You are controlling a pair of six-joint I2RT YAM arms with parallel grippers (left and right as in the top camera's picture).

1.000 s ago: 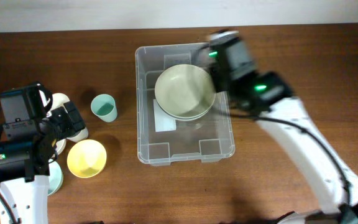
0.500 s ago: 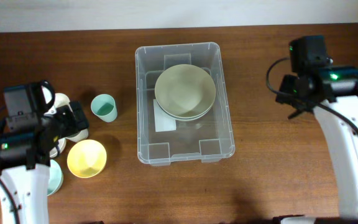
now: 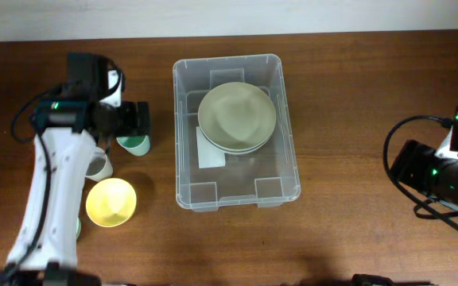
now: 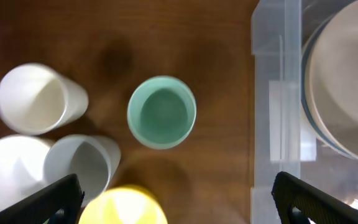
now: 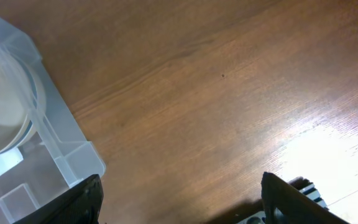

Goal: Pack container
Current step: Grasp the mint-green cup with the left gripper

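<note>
The clear container (image 3: 286,159) stands mid-table with stacked pale bowls (image 3: 237,117) in its far half and a white label (image 3: 211,151) on its base. My left gripper (image 3: 136,119) is open and empty, hovering above a teal cup (image 3: 137,145) left of the container. In the left wrist view the teal cup (image 4: 161,112) stands upright between the open fingers (image 4: 176,199), with the container wall (image 4: 277,93) to its right. My right gripper (image 3: 410,165) is open and empty at the far right. Its wrist view shows the open jaws (image 5: 185,202) over bare wood and a container corner (image 5: 61,149).
A yellow bowl (image 3: 111,202) and a white cup (image 3: 98,167) sit left of the container. The left wrist view shows two white cups (image 4: 35,98) (image 4: 79,165), a white bowl (image 4: 2,171) and the yellow bowl (image 4: 126,208).
The right arm has pulled away from the container to the far right edge. The left arm has swung from the lower left up to above the teal cup.
</note>
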